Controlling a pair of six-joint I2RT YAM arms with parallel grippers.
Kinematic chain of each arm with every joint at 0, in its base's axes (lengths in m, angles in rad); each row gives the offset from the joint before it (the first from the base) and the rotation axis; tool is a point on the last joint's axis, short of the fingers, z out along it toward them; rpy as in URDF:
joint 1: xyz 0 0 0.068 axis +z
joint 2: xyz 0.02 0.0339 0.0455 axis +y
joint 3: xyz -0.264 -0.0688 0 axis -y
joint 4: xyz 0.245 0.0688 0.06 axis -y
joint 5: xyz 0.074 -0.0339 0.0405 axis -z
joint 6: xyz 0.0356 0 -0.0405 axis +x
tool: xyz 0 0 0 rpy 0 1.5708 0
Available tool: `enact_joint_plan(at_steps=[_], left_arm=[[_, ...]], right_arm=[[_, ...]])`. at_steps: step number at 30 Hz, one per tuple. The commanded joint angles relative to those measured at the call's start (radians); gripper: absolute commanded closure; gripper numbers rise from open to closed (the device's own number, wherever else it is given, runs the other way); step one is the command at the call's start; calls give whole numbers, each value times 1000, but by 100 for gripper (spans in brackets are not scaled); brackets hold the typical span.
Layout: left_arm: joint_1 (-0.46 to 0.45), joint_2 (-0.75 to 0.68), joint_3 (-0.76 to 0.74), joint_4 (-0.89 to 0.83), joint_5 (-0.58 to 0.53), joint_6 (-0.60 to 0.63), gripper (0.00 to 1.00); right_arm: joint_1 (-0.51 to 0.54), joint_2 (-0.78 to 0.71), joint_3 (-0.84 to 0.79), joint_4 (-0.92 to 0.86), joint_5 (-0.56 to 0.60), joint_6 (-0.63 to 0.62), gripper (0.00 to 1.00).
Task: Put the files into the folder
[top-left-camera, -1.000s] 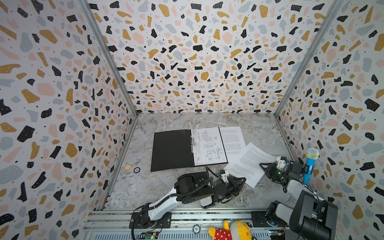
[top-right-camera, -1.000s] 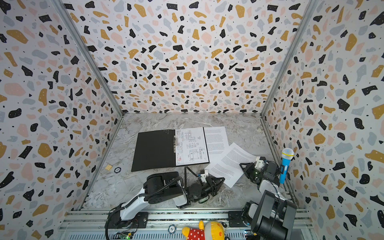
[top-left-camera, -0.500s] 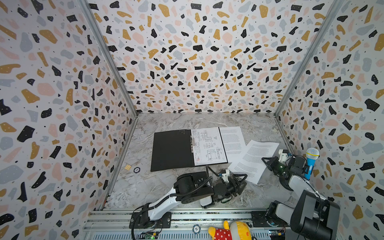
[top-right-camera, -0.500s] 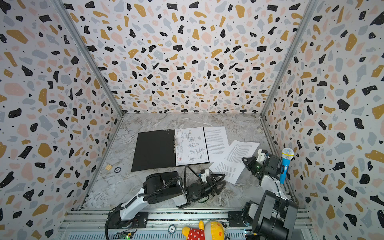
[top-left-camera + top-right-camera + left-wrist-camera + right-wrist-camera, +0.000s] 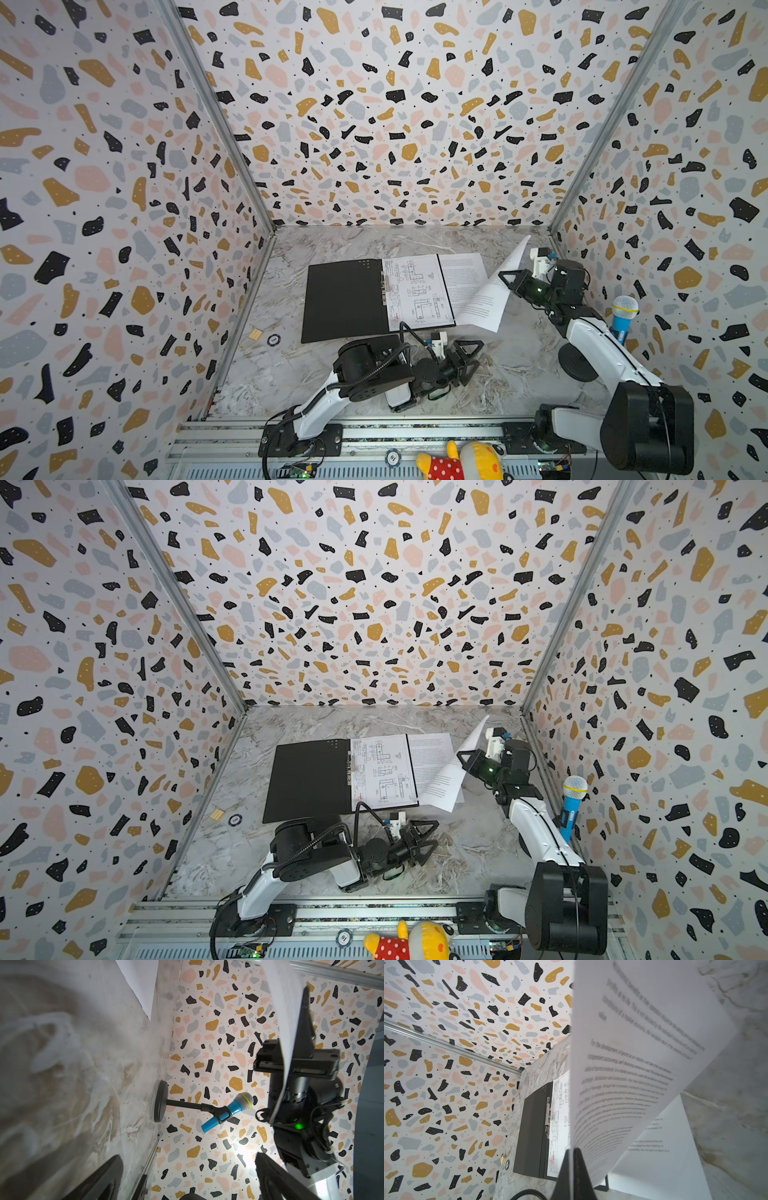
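Table (image 5: 291, 374): marbled top inside speckled walls, with a rail along the front edge.

Folder (image 5: 345, 301): lies open and flat at mid-table, nearer the back edge than the front. The black inside faces up and the metal spine clip (image 5: 548, 1118) runs down the middle. The left half is bare.

Files, three sheets:
- Drawing sheet (image 5: 415, 293): flat on the folder's right half, with its left edge at the clip.
- Flat text sheet (image 5: 465, 274): on the table against the folder's right edge. I cannot tell whether it is tucked under that edge.
- Lifted text sheet (image 5: 490, 299): raised off the table toward the right edge and curled, with one corner pointing up at the back right corner. Its low corner is down near the table, and contact there is unclear. In both top views it overlaps the flat text sheet.

Right gripper (image 5: 505, 277): clamped on the lifted text sheet. The right wrist view shows the paper edge pinched between the fingers (image 5: 579, 1169).

Left gripper (image 5: 478, 355): jaws spread wide and holding nothing. It sits low over the table near the front edge, just in front of the folder's front right corner.

Plush toy (image 5: 461, 461): yellow and red, on the front rail.

Microphone (image 5: 623, 311): blue, on a black stand at the right edge.

Round chip (image 5: 273, 340) and wooden block (image 5: 255, 334): side by side near the left edge, apart from the folder.
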Motion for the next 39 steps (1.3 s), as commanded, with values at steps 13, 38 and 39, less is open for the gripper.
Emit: enact_joint_plan(at_steps=[13, 38, 39], left_arm=[[128, -325, -275, -86, -68, 237, 0], [522, -1202, -412, -1032, -106, 659, 1], [533, -1200, -416, -1034, -99, 666, 0]], right_arm=[[289, 375, 655, -144, 6, -77, 100], [148, 553, 309, -26, -91, -289, 100], [153, 567, 316, -30, -91, -298, 100]])
